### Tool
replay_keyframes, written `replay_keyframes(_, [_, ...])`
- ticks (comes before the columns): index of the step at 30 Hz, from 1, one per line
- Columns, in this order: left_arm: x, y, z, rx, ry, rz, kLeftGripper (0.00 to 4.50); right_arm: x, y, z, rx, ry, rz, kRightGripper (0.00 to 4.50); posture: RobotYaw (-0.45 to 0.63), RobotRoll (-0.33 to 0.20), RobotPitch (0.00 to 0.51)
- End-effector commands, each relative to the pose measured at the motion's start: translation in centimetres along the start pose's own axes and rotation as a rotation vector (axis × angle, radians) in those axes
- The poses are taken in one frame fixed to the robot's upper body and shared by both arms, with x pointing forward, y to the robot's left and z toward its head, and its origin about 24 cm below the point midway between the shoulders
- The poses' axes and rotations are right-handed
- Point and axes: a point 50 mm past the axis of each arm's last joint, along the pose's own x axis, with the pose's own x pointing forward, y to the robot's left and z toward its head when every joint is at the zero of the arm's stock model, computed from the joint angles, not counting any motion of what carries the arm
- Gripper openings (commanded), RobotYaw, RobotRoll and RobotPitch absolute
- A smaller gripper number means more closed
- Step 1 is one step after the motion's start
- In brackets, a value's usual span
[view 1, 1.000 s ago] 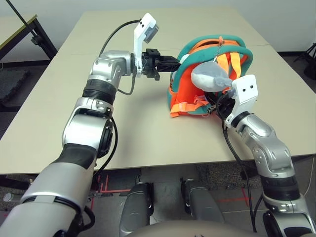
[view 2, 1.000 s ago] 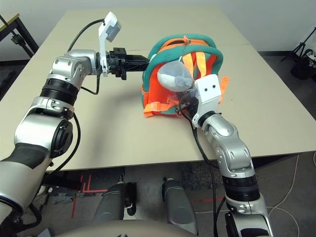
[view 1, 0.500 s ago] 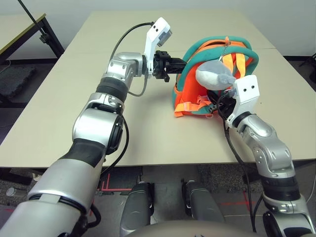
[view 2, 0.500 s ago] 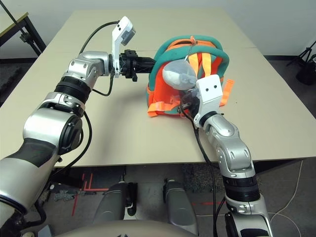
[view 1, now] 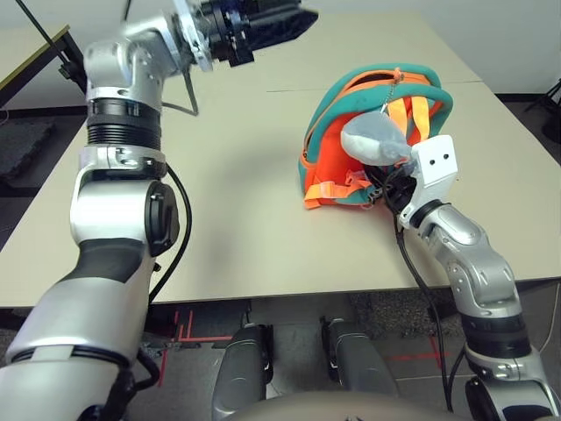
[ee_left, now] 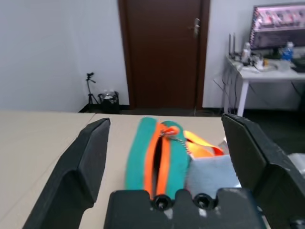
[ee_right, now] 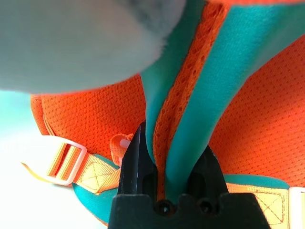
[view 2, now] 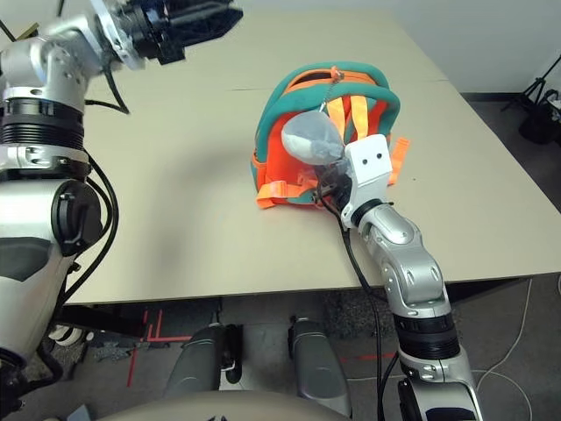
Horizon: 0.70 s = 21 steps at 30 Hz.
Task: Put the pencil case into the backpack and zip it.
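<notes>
While the right gripper (ee_right: 164,188) pinches the backpack's (view 1: 333,167) teal strap (ee_right: 190,109), the left gripper (ee_left: 169,157) hangs spread wide, well above it.

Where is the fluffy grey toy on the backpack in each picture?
Left eye view: grey plush charm hangs at the backpack's front, right of centre.
Right eye view, centre.
Left wrist view, lower right, between the fingers.
Right wrist view: blurred, across the top.
Shared landmark: the teal strap beside it.
</notes>
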Motion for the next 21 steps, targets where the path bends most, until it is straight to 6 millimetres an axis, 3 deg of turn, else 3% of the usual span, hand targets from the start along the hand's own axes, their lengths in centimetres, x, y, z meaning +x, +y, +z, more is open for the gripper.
replay_keyframes(1, [1.5,-2.4,-1.3,0.095,0.136,-0.152,4.5,0.1,0.1,-1.6,0.024,0.08,0.006,0.38,-0.21,0.0,0.101])
replay_keyframes(10, [3.6,-4.4,-3.6,0.201,0.292,-0.335,4.5,0.3,-0.1,-1.6,0.021,0.076,0.005,0.38,-0.22,0.0,0.092])
replay_keyframes(21, [6.1,-3.8,-6.4,0.311,0.408,-0.368,4.5,0.4,0.1,-1.7,0.023,0.071,0.003,0.38,-0.23,0.0,0.087])
